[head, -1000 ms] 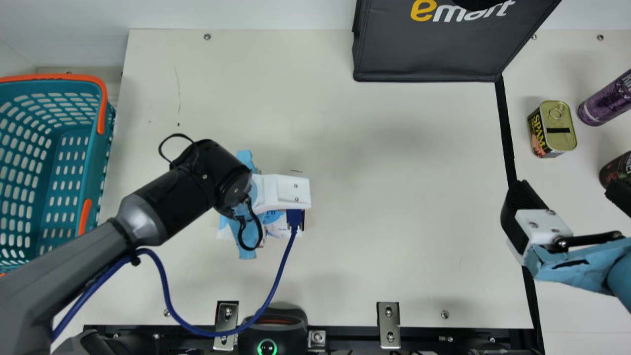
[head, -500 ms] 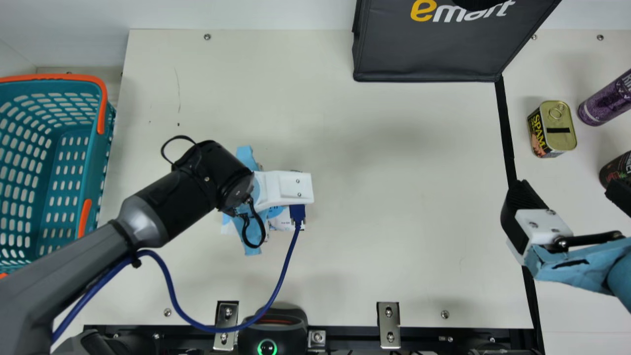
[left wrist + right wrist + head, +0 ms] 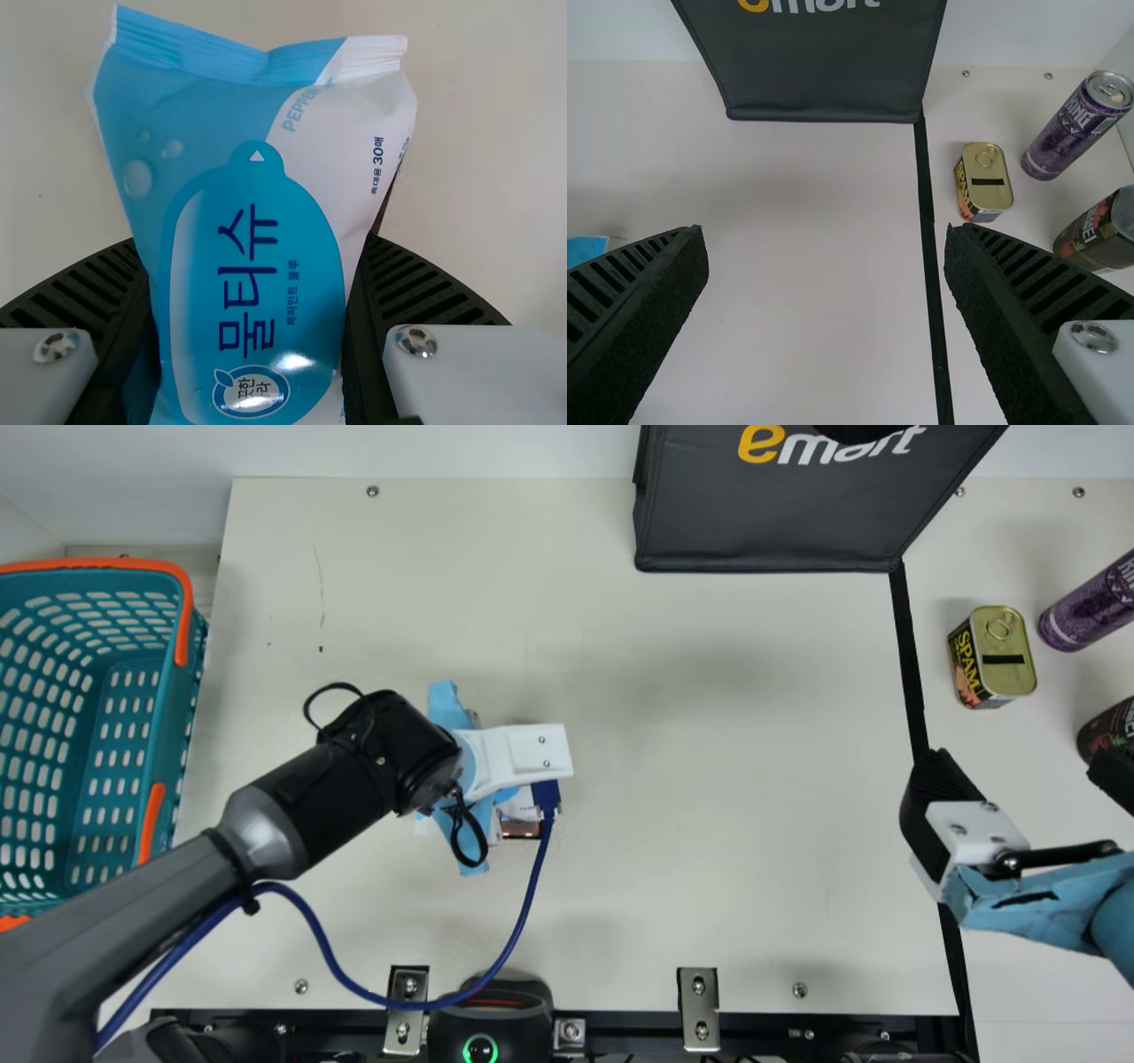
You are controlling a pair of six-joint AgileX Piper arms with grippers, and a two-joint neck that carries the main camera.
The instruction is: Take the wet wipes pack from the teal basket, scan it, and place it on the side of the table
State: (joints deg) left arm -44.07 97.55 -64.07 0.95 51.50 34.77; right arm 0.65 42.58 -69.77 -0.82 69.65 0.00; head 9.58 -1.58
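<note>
Left jaws have the wet wipes pack [image 3: 252, 204] clamped by its sides over the surface [image 3: 709, 779], left of centre, probably to keep its wide faces scannable, while the right jaws just hang apart.

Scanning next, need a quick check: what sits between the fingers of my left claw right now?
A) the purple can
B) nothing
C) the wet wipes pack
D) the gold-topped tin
C: the left wrist view shows the blue and white wet wipes pack between the two black ribbed fingers of the left claw, one along each side.
</note>
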